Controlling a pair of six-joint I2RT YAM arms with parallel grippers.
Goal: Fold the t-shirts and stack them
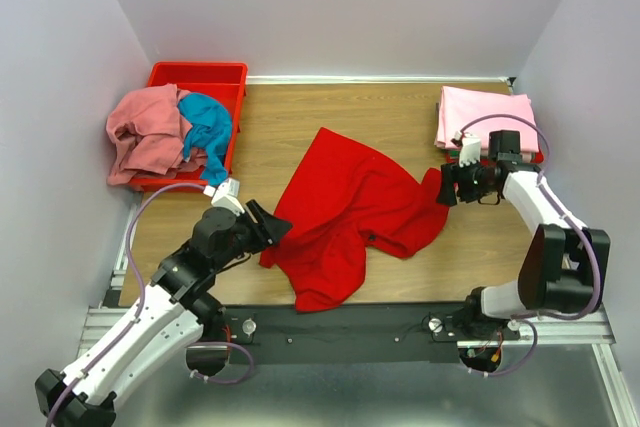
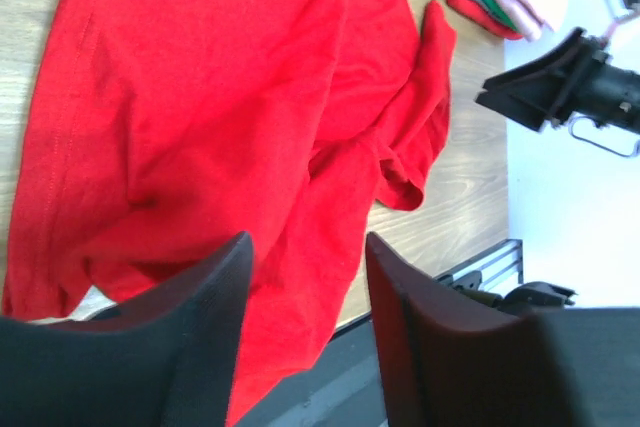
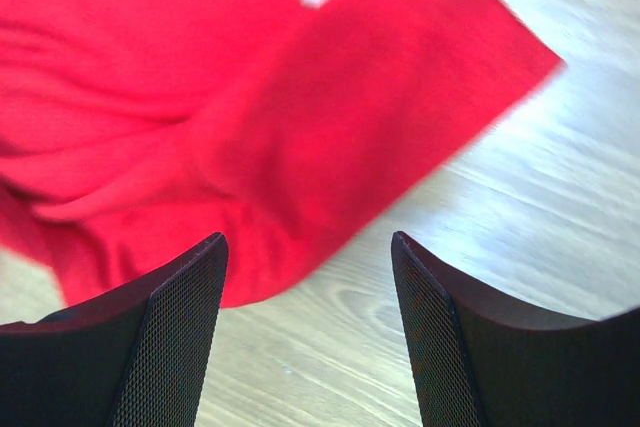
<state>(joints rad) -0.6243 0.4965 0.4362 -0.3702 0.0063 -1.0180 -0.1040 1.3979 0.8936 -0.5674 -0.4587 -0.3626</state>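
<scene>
A bright red t-shirt [image 1: 350,209] lies crumpled and partly spread in the middle of the wooden table [image 1: 290,112]. My left gripper [image 1: 274,228] sits at its near-left edge. In the left wrist view it [image 2: 307,239] is open, and the red t-shirt [image 2: 200,97] shows beyond the gap with nothing pinched. My right gripper [image 1: 443,187] is at the shirt's right sleeve, open [image 3: 309,237] over bare wood, with the red cloth [image 3: 250,127] just ahead of its fingers. A folded light pink t-shirt [image 1: 485,117] tops a stack at the back right.
A red plastic bin [image 1: 215,77] stands at the back left with a salmon pink t-shirt [image 1: 145,132] and a teal blue one [image 1: 208,127] spilling over it. White walls close in three sides. A metal rail [image 1: 350,322] runs along the near edge.
</scene>
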